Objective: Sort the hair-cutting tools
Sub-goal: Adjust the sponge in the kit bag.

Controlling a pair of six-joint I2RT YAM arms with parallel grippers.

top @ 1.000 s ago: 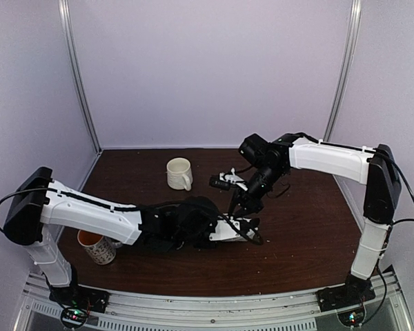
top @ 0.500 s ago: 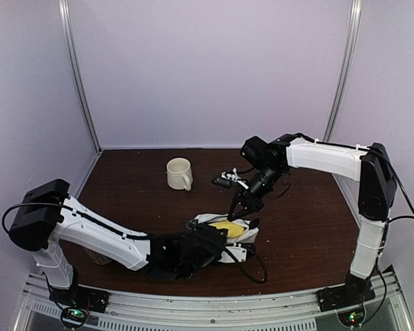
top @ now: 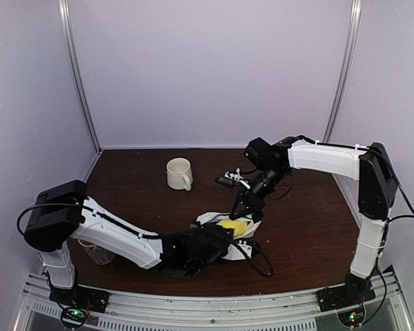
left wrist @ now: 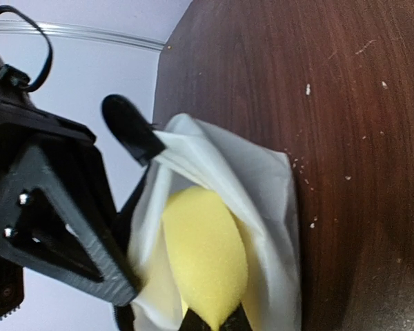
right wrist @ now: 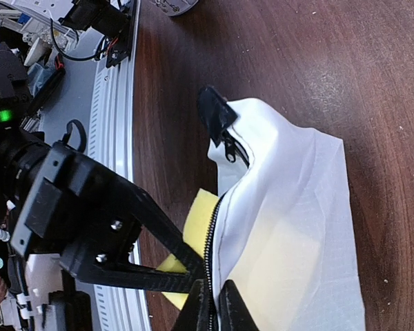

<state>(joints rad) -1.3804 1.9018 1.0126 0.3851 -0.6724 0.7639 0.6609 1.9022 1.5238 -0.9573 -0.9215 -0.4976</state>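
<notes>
Left hand point(left wrist: 210, 321) drawn nearer, pinching sponge point(left wrist: 203, 252); right hand point(right wrist: 208, 303) pinching pouch point(right wrist: 290, 207).

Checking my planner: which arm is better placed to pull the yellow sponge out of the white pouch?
Left. The left tool is pinched on the yellow sponge at the pouch mouth, while the right tool grips the white pouch by its zip edge and is probably best left bracing it.

Lab test cell, plain walls point(top: 214, 69), aluminium posts point(top: 79, 76)
</notes>
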